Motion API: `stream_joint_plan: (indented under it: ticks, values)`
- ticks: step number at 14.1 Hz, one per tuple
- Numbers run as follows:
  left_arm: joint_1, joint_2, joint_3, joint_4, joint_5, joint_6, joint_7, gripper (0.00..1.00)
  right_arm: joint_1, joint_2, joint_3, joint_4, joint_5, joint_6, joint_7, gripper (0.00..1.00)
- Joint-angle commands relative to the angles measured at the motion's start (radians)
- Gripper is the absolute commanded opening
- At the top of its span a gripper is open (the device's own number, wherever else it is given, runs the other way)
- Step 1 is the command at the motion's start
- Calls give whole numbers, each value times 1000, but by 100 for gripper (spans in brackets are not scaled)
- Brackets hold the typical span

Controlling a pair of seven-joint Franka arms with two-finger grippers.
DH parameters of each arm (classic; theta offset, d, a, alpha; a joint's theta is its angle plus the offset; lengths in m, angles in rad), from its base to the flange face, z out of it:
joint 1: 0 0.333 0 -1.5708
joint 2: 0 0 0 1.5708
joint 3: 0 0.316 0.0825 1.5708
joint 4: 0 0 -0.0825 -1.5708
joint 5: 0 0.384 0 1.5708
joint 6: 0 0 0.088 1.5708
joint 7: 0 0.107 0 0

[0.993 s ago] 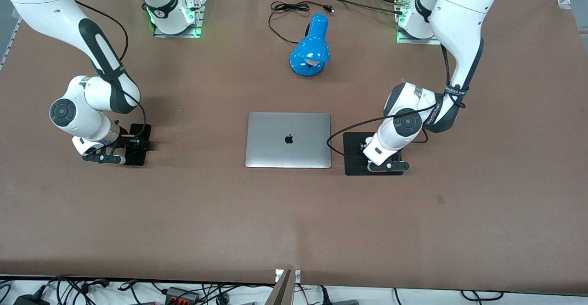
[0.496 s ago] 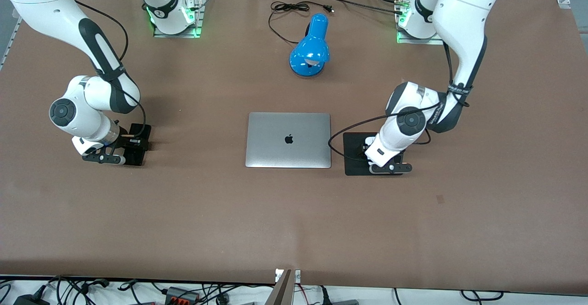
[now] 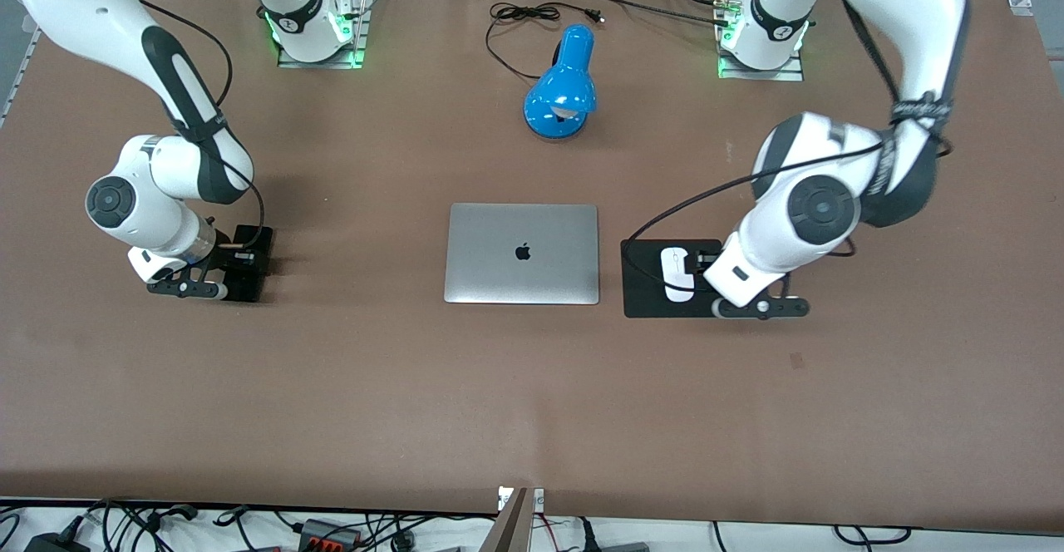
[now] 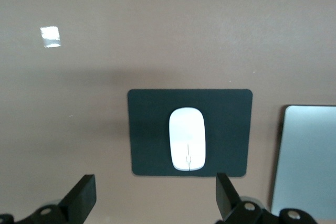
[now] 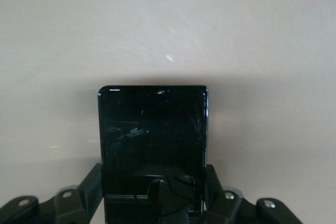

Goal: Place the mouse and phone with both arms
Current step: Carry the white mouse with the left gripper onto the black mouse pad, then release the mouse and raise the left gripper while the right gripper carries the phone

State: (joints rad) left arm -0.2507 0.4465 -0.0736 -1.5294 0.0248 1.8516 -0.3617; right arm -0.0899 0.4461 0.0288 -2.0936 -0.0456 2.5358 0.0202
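The white mouse (image 3: 678,273) lies on the square black mouse pad (image 3: 644,286) beside the laptop; it also shows in the left wrist view (image 4: 187,139) on the pad (image 4: 149,129). My left gripper (image 3: 751,304) is open and empty, up in the air over the pad's edge toward the left arm's end; in its wrist view (image 4: 153,203) the jaws stand wide apart. My right gripper (image 3: 212,278) is low at the table, shut on the black phone (image 3: 252,259). In the right wrist view the phone (image 5: 152,129) sits between the fingers (image 5: 90,184).
A closed silver laptop (image 3: 522,253) lies mid-table; its edge shows in the left wrist view (image 4: 307,161). A blue desk lamp (image 3: 563,91) with a black cord lies farther from the front camera. Bare brown table surrounds these.
The left arm has risen and swung toward its own end of the table, uncovering the mouse lying on the pad. The right arm has barely moved.
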Motion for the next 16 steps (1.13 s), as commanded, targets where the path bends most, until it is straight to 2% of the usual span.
stream_joint_plan:
  ticks: [1,3,6,8,10,11,14,16]
  values:
    - [8,-41,0,96,23,-174,26,100,42,-76,22,-2,-5,-54,10,11]
    - [51,-92,-5,138,20,-297,35,100,70,-76,54,10,-2,-54,75,11]
    - [103,-156,1,140,7,-367,153,100,174,-52,74,56,0,-55,231,11]
    - [122,-180,32,140,-8,-396,205,100,251,-23,74,88,1,-55,350,11]
    - [146,-202,90,132,-124,-448,251,100,311,12,74,118,0,-54,456,11]
    - [157,-221,104,129,-129,-454,283,100,329,29,75,135,-2,-54,492,12]
    - [188,-317,127,39,-111,-416,314,100,390,78,75,158,-5,-46,573,13]
    - [189,-461,140,-133,-88,-312,317,100,398,101,75,159,-7,-42,592,13]
